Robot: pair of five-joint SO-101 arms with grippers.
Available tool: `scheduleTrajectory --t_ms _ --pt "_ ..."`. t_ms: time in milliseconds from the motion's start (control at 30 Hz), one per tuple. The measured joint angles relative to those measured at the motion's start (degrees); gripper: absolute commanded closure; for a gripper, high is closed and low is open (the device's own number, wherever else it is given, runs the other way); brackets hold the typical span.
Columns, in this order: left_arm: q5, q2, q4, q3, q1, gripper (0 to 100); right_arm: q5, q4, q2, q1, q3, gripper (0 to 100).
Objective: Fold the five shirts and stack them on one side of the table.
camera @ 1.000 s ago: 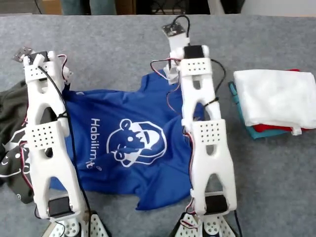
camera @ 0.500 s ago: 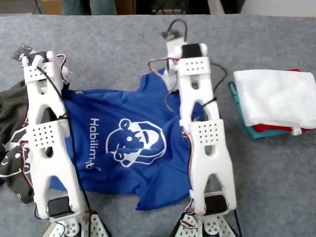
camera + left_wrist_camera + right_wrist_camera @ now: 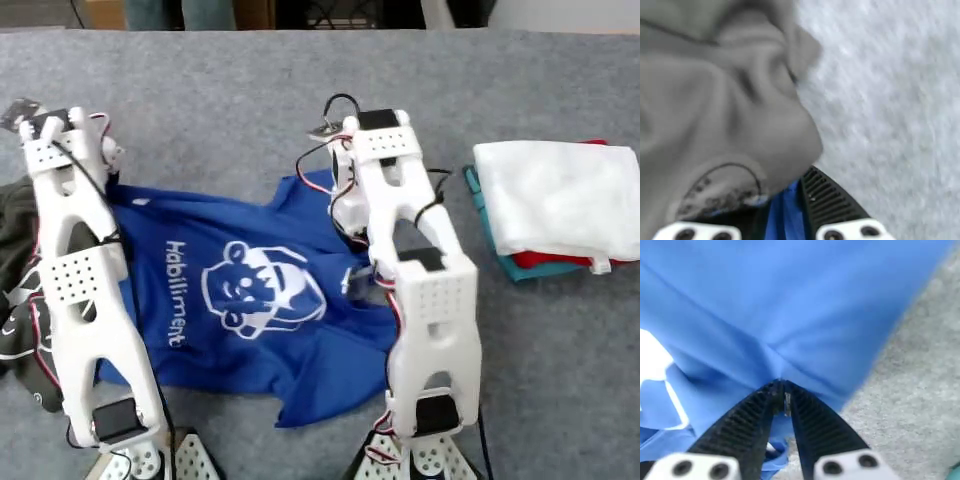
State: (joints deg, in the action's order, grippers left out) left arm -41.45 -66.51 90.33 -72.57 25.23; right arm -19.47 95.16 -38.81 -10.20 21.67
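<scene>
On grey table point(image 3: 250, 90), right hand point(image 3: 782, 390) pinches blue shirt point(image 3: 790, 305).

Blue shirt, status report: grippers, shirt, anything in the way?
Right gripper shut on blue shirt edge. Left gripper shut on it too, dark grey shirt crowding it. Blue shirt spread, unfolded; folded stack lies apart.

One short line of white lettering point(image 3: 176, 292) stands on the front of the blue shirt point(image 3: 300, 350), running sideways across the cloth in the high view. It sits just beside a white cartoon bear's head point(image 3: 250, 288) printed on the same shirt. The dark grey shirt point(image 3: 12, 230) carries a pale printed mark point(image 3: 14, 330), possibly with letters, but it is too small and hidden to read.
</scene>
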Motion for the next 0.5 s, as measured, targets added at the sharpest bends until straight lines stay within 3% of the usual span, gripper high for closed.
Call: scheduleTrajectory --t_ms 267,500 --pt "2.0 -0.1 0.0 -0.4 0.5 97 -0.4 -4.6 4.7 0.2 0.4 84.9" --pt "2.0 -0.1 0.0 -0.4 0.5 97 -0.4 -10.1 2.1 0.2 13.5 83.9"
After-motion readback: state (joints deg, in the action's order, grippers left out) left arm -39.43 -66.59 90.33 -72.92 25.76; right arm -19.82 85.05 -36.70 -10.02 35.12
